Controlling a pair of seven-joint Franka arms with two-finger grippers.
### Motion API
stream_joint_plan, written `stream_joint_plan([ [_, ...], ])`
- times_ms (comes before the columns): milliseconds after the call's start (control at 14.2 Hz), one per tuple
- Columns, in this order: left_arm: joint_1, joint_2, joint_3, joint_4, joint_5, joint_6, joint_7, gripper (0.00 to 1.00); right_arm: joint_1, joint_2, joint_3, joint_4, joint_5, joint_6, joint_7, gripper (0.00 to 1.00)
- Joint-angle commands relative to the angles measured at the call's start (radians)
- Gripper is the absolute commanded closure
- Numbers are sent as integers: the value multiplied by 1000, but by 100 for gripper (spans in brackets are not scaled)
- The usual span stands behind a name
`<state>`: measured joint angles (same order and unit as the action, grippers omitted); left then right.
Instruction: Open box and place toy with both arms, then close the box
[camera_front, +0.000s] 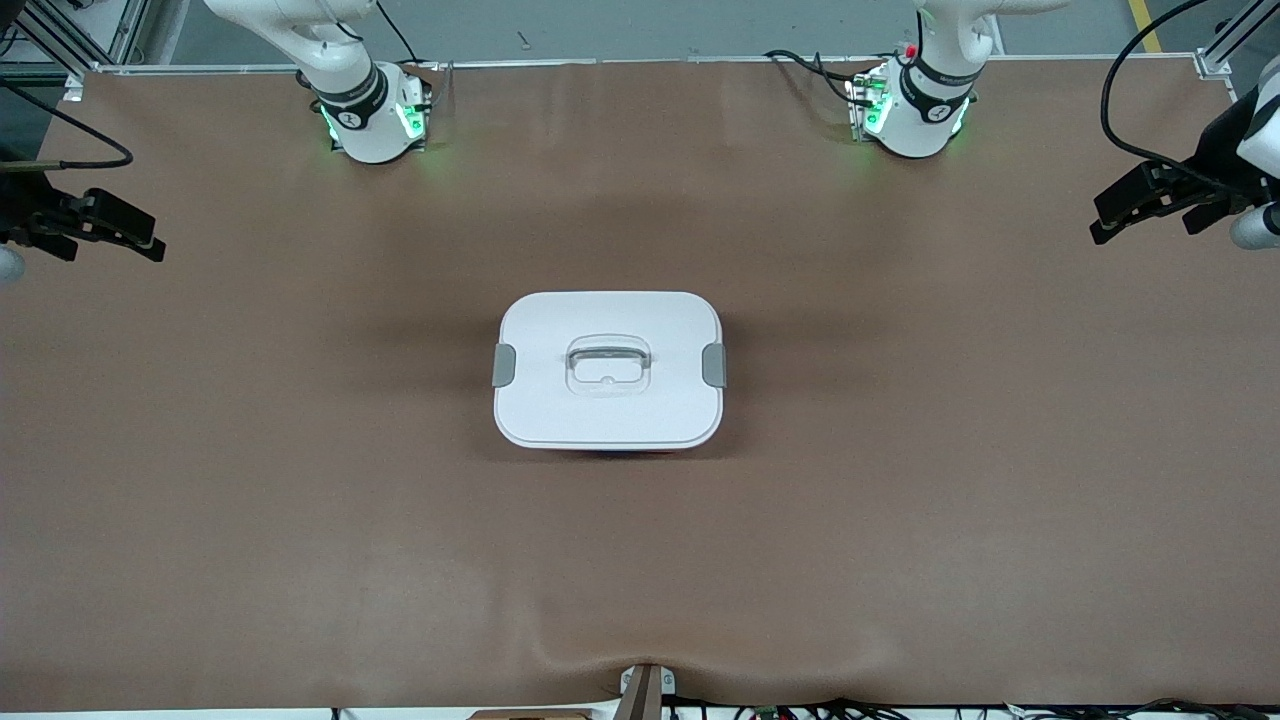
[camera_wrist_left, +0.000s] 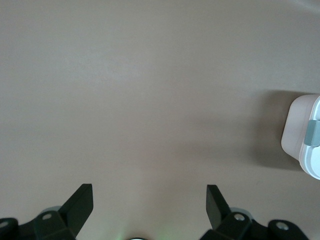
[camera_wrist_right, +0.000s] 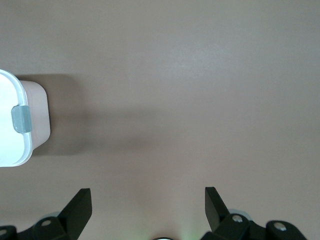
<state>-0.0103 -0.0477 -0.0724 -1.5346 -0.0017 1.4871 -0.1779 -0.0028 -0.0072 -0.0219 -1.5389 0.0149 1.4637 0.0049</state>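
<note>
The box (camera_front: 608, 369) stands in the middle of the brown table with its flat white lid on, a grey clip (camera_front: 503, 365) down at each end and the clear handle (camera_front: 608, 363) recessed in the centre. The toy is out of view. My left gripper (camera_front: 1140, 218) hangs open over the table's edge at the left arm's end, well apart from the box (camera_wrist_left: 296, 131); the left wrist view shows nothing between its fingers (camera_wrist_left: 81, 200). My right gripper (camera_front: 105, 238) hangs open over the right arm's end, equally apart from the box (camera_wrist_right: 40, 111), with nothing between its fingers (camera_wrist_right: 80, 202).
Both arm bases (camera_front: 375, 115) (camera_front: 915, 110) glow green along the table's edge farthest from the front camera. A small bracket (camera_front: 645, 688) sits at the nearest edge. Black cables (camera_front: 1130, 90) hang by the left arm's end.
</note>
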Motion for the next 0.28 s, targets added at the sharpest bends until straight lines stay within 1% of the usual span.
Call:
stream_joint_plan([
  [0, -5, -21, 0, -16, 14, -1, -11, 0, 0, 10, 2, 22, -7, -8, -8, 0],
  [211, -7, -21, 0, -16, 12, -1, -12, 0, -8, 10, 2, 22, -7, -8, -8, 0],
])
